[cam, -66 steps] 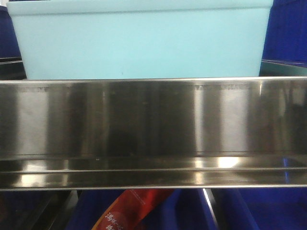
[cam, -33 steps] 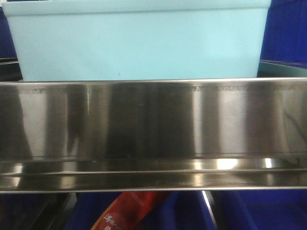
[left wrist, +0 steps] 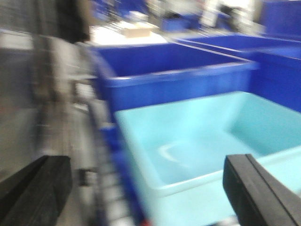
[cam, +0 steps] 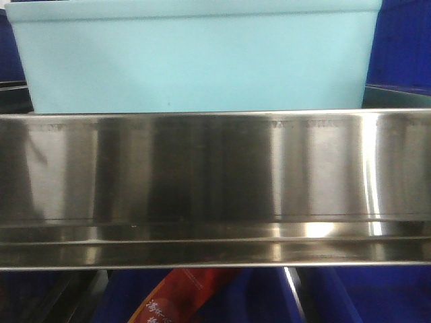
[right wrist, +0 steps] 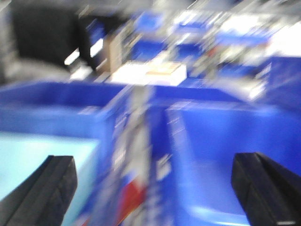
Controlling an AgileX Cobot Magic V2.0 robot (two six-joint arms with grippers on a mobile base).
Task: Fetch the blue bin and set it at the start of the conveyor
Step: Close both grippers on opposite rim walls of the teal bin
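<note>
Across the front view we see a steel rail (cam: pixel 215 182), wide and shiny, filling the middle of the frame from the left edge to the right. Just behind and above it stands the blue bin (cam: pixel 195 60), upright. Its pale long wall faces us, its foot is hidden by the rail's top edge, and its thin rim is near the top of the frame.

Dark bins (left wrist: pixel 174 75) stand around it. In the front view we catch slices of them at its left and right, and more below the rail. From the left wrist, one sits just beyond its far wall and another to its right. That view is blurred, but we can see the blue bin is open at the top.

The left gripper (left wrist: pixel 146 165) hangs over the blue bin's near side with its jaws spread wide. The right gripper (right wrist: pixel 150 169) is spread wide too, above the seam where the blue bin's corner meets a dark bin, in heavy blur.

A red packet (cam: pixel 185 296) pokes up below the rail.
</note>
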